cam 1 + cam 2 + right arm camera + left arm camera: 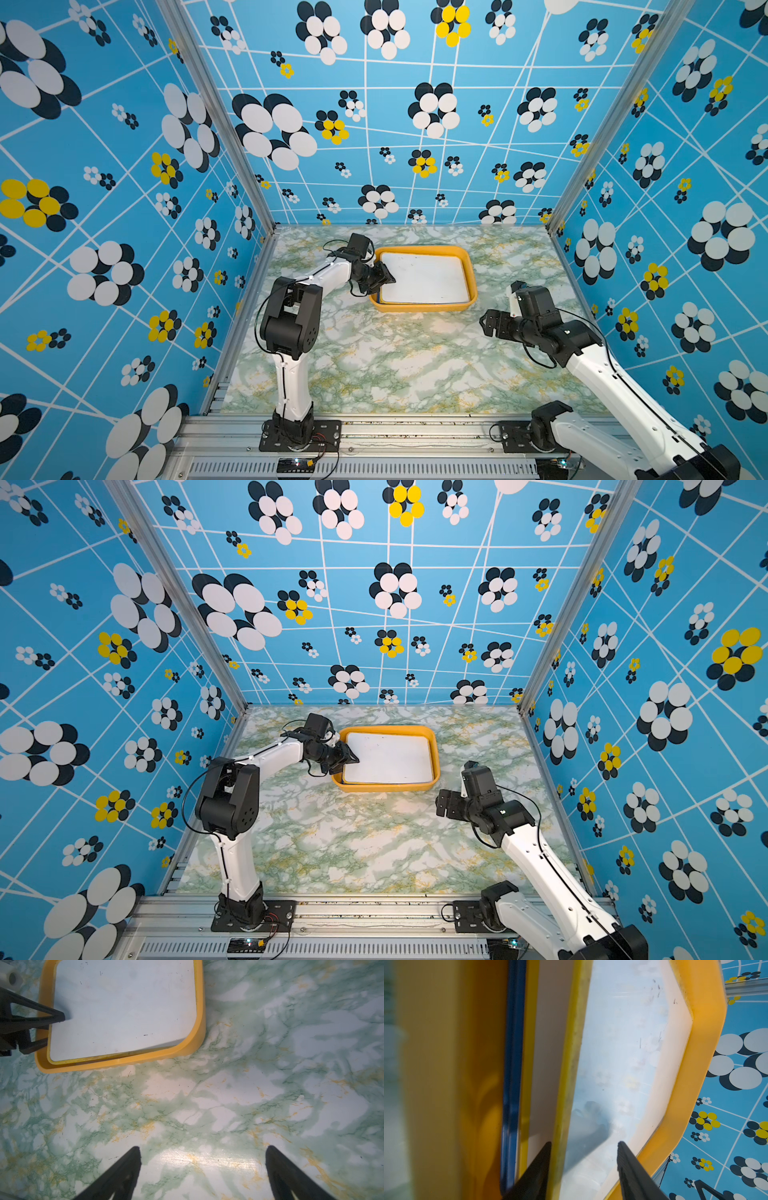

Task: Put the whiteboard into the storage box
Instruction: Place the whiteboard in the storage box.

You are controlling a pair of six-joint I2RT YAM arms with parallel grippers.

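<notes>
The orange-yellow storage box stands at the back middle of the table. A white whiteboard with a thin yellow frame lies inside it, nearly filling it. My left gripper is at the box's left end, open. In the left wrist view its jaws straddle the whiteboard at its yellow frame, with a gap to the white face. A blue-framed board edge shows underneath. My right gripper hangs wide open and empty over bare table, right of the box.
The green marbled tabletop is walled in by blue flower-patterned panels on three sides. An aluminium rail with both arm bases runs along the front edge.
</notes>
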